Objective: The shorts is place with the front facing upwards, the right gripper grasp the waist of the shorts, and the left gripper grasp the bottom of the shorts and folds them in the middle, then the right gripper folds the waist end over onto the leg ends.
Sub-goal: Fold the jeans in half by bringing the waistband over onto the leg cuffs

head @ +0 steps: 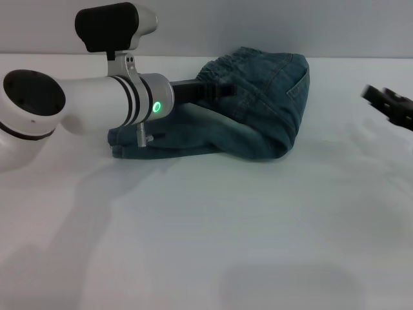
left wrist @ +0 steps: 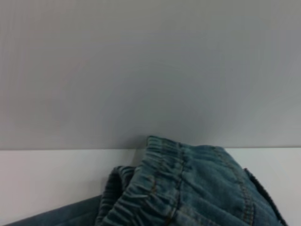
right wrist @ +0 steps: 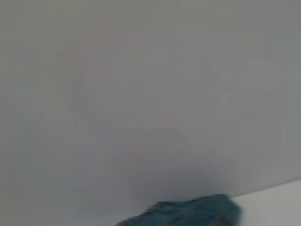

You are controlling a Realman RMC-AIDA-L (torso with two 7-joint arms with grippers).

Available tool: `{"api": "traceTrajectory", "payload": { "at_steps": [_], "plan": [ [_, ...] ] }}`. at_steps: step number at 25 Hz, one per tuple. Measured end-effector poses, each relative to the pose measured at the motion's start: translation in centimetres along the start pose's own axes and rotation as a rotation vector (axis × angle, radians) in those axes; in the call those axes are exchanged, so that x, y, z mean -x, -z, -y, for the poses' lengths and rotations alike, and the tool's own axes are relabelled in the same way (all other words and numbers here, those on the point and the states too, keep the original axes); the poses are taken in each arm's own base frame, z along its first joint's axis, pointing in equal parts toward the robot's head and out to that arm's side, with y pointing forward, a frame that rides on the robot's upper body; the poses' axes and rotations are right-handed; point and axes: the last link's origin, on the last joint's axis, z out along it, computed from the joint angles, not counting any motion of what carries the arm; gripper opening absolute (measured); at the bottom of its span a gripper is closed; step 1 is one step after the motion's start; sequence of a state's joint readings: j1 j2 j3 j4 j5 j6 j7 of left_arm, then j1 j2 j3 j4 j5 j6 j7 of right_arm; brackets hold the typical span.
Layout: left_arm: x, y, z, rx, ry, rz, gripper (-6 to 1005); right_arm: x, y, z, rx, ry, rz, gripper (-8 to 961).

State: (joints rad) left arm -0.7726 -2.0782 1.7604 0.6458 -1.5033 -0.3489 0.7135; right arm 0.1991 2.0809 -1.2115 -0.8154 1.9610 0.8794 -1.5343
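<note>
- Looking down from the head camera, nearest is just bare white table (head: 206, 245), nothing sitting on it up front.
- Further back lie the shorts (head: 258, 110), bunched into a folded heap toward the far edge of the table, close to the grey wall (head: 258, 26). One flat layer sticks out toward the robot's left, under the arm.
- The left gripper (head: 216, 90) reaches across from the left, green ring lit, with its black tip right over the crumpled part of the shorts. Can't tell if the claw is open or pinching the denim; the tip is too dark against the fabric.
- The right gripper (head: 390, 103) is only a blurry black shape at the right edge, well apart from the shorts. It's partly open.
- The left wrist camera gives what the head view doesn't: a close look at the waist (left wrist: 155, 188), ruched elastic band standing up in wrinkles on top of the heap, wall right behind it. No fingers show there.
- The right wrist camera is mostly wall, with a small blue lump of the shorts (right wrist: 188, 212) far off on the table edge.
- No containers anywhere.
</note>
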Motion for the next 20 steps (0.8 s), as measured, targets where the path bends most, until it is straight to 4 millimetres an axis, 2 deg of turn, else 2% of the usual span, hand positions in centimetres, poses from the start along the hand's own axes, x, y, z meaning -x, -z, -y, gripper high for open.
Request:
{"api": "traceTrajectory", "payload": {
  "at_steps": [5, 10, 16, 20],
  "plan": [
    [-0.3, 0.5, 0.5, -0.011, -0.002, -0.028, 827, 1.7, -3.5, -2.1, 0.062, 0.006, -0.045, 508],
    [-0.1, 1.4, 1.7, -0.034, 0.024, -0.060, 827, 3.8, -6.5, -3.9, 0.043, 0.098, -0.115, 523],
    [-0.1, 2.9, 3.9, -0.070, 0.077, -0.107, 827, 5.0, -9.5, -5.7, 0.005, 0.133, -0.210, 543],
    [-0.3, 3.9, 4.9, -0.089, 0.093, -0.142, 827, 5.5, -10.7, -7.3, 0.006, 0.140, -0.269, 565]
  ]
}}
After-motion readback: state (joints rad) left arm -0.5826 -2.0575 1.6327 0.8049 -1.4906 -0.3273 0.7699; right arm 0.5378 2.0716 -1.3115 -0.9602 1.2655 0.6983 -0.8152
